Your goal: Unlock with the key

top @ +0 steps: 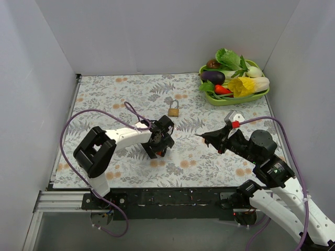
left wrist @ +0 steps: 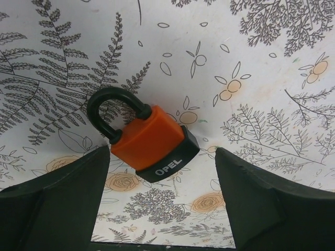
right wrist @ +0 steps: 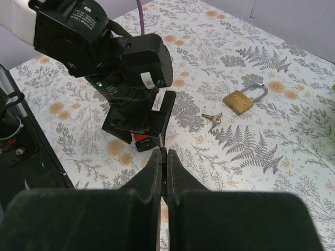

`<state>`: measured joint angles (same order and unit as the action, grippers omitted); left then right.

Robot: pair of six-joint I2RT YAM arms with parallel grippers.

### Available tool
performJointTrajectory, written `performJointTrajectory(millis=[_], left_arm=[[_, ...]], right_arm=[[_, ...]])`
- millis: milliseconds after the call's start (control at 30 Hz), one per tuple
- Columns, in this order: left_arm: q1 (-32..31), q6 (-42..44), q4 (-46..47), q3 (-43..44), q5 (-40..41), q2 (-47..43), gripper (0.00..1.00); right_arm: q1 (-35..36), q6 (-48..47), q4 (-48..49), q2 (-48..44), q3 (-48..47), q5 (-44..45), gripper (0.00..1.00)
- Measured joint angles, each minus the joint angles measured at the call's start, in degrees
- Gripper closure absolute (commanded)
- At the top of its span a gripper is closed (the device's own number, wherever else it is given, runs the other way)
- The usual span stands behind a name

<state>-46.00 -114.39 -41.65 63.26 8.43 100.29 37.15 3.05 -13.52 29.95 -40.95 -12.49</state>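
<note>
orange-bodied padlock with black shackle [left wrist: 152,138] flat on floral surface, mid-surface toward near edge, directly under left claw [left wrist: 163,157]. left claw fingers apart, one on each side of lock, neither touching. lock's long axis diagonal across gap, shackle toward left finger. right claw [right wrist: 164,157] pressed together, thin key in its tips. small silver keys [right wrist: 212,119] lie beyond, toward far edge, just beside brass padlock [right wrist: 242,99]. judgement: left claw pins lock, right claw brings key to it.
</note>
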Motion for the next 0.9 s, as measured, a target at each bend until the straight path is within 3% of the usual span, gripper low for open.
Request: performJointTrajectory(millis=[600, 900], left_arm=[[4.8, -0.1, 3.2, 3.3, 3.4, 2.6, 0.22], [5.0, 0.0, -2.2, 5.2, 4.0, 3.9, 0.24]], right_arm=[[0.0, 0.2, 0.0, 0.2, 0.8, -1.0, 0.99], [0.0, 0.3, 0.0, 0.1, 1.4, -1.0, 0.99]])
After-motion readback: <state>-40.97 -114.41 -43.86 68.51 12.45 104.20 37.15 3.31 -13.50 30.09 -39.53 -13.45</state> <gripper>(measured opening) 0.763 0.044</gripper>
